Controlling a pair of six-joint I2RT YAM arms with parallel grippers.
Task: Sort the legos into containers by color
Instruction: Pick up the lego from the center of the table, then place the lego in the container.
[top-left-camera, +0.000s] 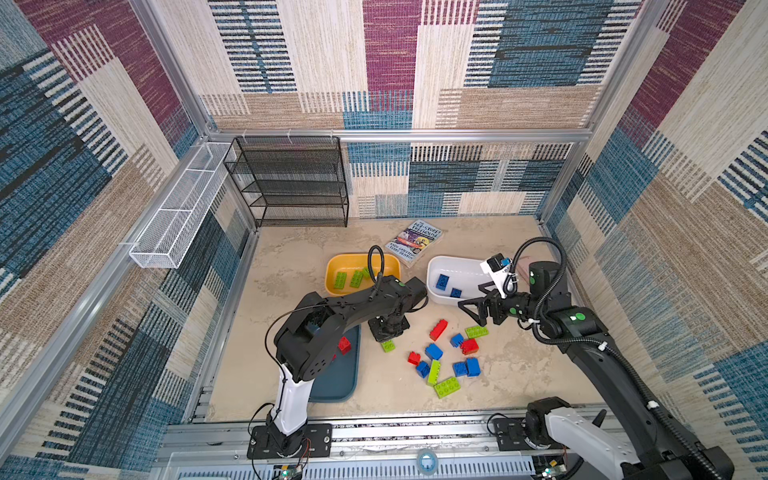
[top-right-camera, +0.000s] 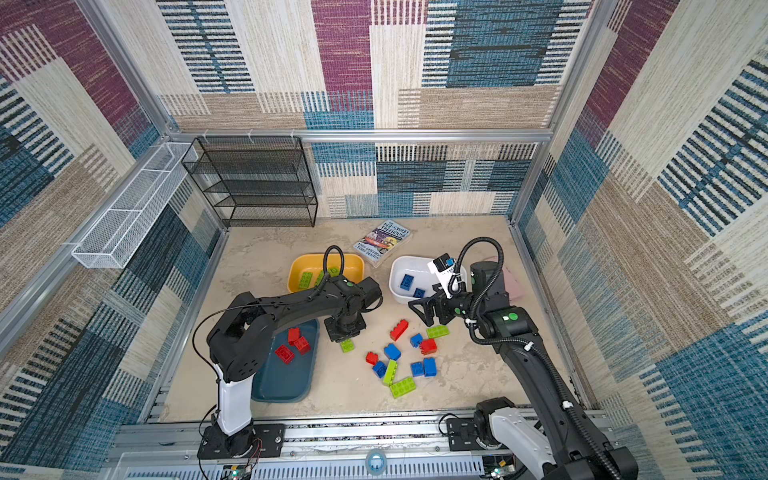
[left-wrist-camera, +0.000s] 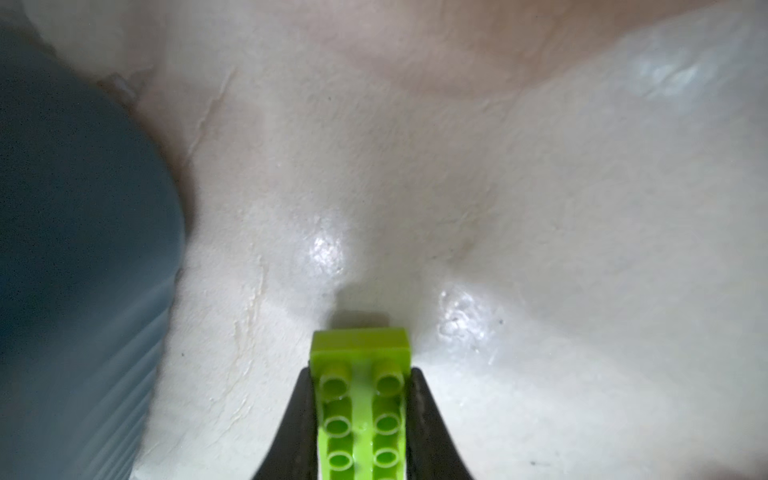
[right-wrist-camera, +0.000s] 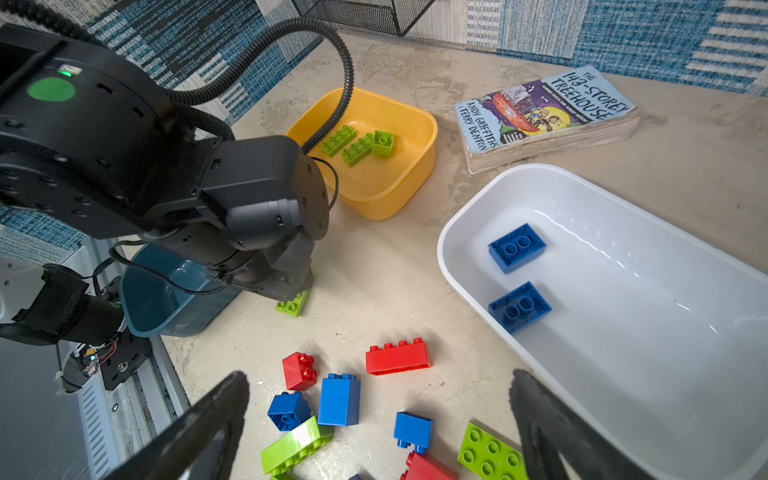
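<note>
My left gripper (left-wrist-camera: 360, 376) is shut on a lime green lego (left-wrist-camera: 360, 349), low over the tabletop beside the dark teal container (top-left-camera: 340, 386). That lego (top-left-camera: 388, 345) also shows under the gripper in both top views. My right gripper (right-wrist-camera: 378, 378) hangs open and empty above the loose pile of red, blue and green legos (top-left-camera: 444, 357), near the white container (top-left-camera: 432, 270). The white container holds two blue legos (right-wrist-camera: 517, 247). Three green legos (right-wrist-camera: 357, 143) lie in the yellow container (top-left-camera: 332, 270), and red legos (top-right-camera: 293, 345) lie in the teal one.
A paperback book (top-left-camera: 413, 241) lies behind the yellow and white containers. A black wire shelf (top-left-camera: 291, 183) stands at the back left, with a white mesh basket (top-left-camera: 174, 216) on the left wall. A pink object (top-right-camera: 513, 282) sits behind my right arm.
</note>
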